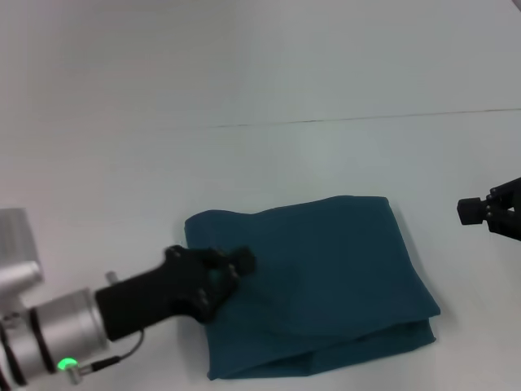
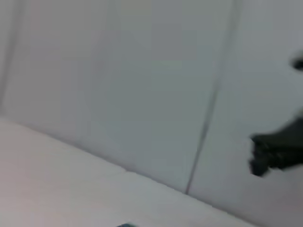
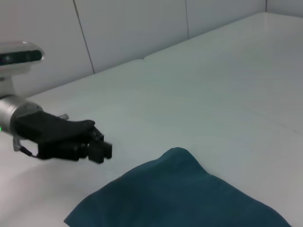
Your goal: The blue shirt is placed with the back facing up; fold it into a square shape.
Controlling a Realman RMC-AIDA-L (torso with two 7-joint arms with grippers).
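The blue shirt (image 1: 326,277) lies on the white table (image 1: 260,163) folded into a rough square, with layered edges showing along its near and right sides. A corner of the shirt (image 3: 184,194) also shows in the right wrist view. My left gripper (image 1: 232,283) is nearly shut and hangs just over the shirt's left edge with nothing in it. The right wrist view shows this gripper (image 3: 99,144) raised a little above the table beside the cloth. My right gripper (image 1: 492,204) is shut at the far right, apart from the shirt.
A thin seam (image 1: 366,120) runs across the table behind the shirt. White wall panels (image 3: 132,28) stand beyond the far edge. Bare tabletop surrounds the shirt on all sides.
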